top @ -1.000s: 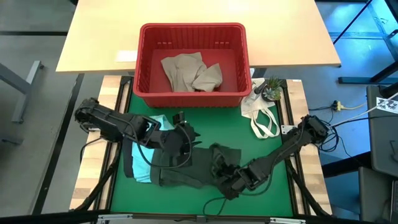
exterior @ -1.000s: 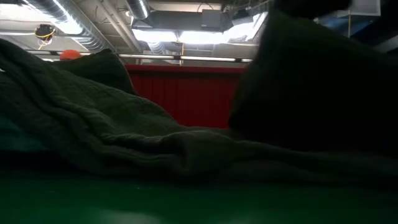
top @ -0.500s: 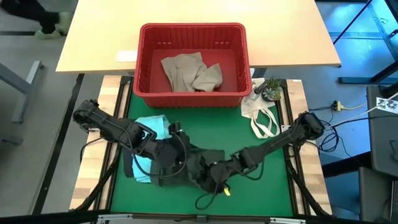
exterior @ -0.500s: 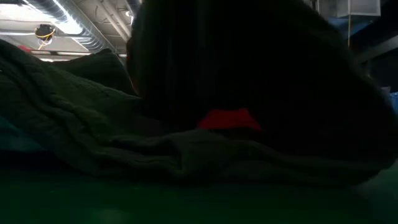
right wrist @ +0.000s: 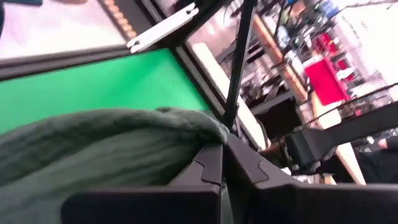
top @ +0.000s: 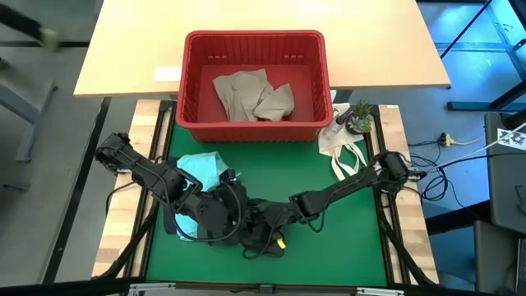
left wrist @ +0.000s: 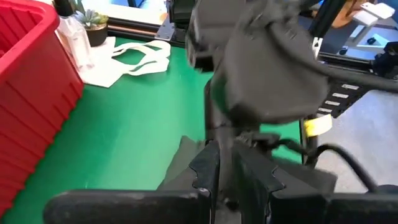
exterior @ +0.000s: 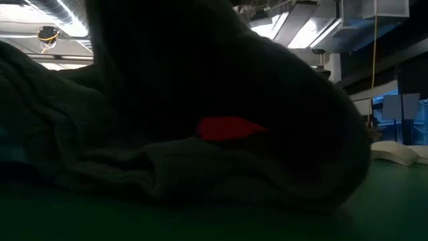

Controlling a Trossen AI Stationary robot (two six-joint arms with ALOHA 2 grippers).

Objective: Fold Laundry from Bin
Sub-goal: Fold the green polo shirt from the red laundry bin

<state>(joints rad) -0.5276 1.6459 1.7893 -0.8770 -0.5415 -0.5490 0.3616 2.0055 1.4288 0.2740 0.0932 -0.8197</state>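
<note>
The left gripper (top: 233, 224) is raised over the front of the green mat (top: 329, 255), its fingers (left wrist: 208, 177) nearly together on a fold of the dark green garment (top: 215, 215). Since 1 second ago the teal garment (top: 201, 171) is more uncovered. The right gripper (top: 265, 233) has swept leftward across the mat, fingers clamped on the same dark green garment, bunching it toward the left gripper. The red bin (top: 256, 125) behind holds the beige garment (top: 251, 94), unchanged.
</note>
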